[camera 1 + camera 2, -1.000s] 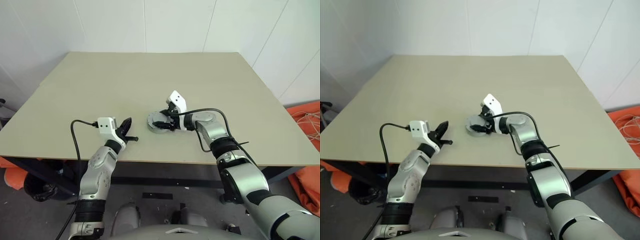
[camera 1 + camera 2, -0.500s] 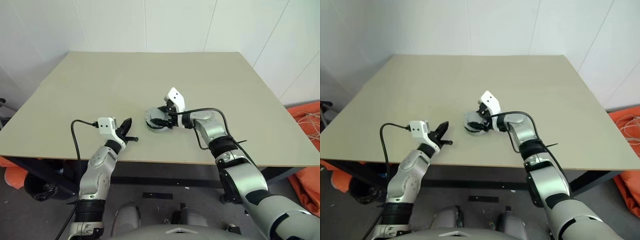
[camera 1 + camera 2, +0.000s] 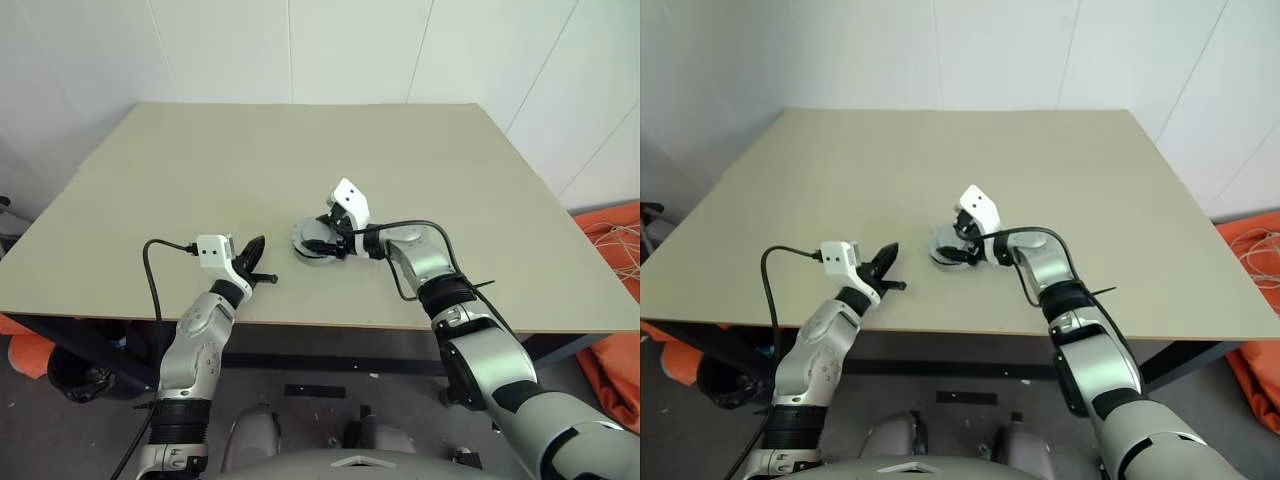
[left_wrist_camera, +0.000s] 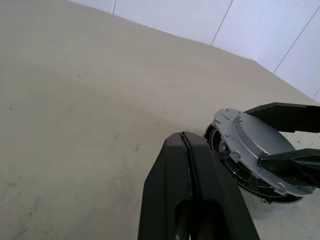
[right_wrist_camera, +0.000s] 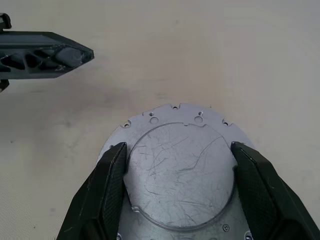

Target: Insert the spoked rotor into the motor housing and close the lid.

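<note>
While my right gripper (image 5: 177, 192) holds the lid (image 5: 182, 172) with its jaws spread wide across the disc's edges, the whole assembly sits near the middle of the bench (image 3: 200, 180), close to the front edge. From the left wrist view the lid is tilted over the motor housing (image 4: 245, 175), raised on the side toward my left gripper, with the dark interior and a hint of copper winding showing in the gap underneath. I cannot make out the spoked rotor itself; I judge it already sits inside, but the lid hides that.

Over the last second the right wrist has swung a little, so its white camera block now stands more upright over the housing, and the lid and housing have nudged slightly toward my left. That reads to me as working the lid round to find its seat, not yet pressing it home.

My left gripper (image 3: 258, 270) has stayed put, well short of the housing, jaws pressed together and holding nothing.

Next I need the lid level and centred before pushing down; a cocked lid could jam.
</note>
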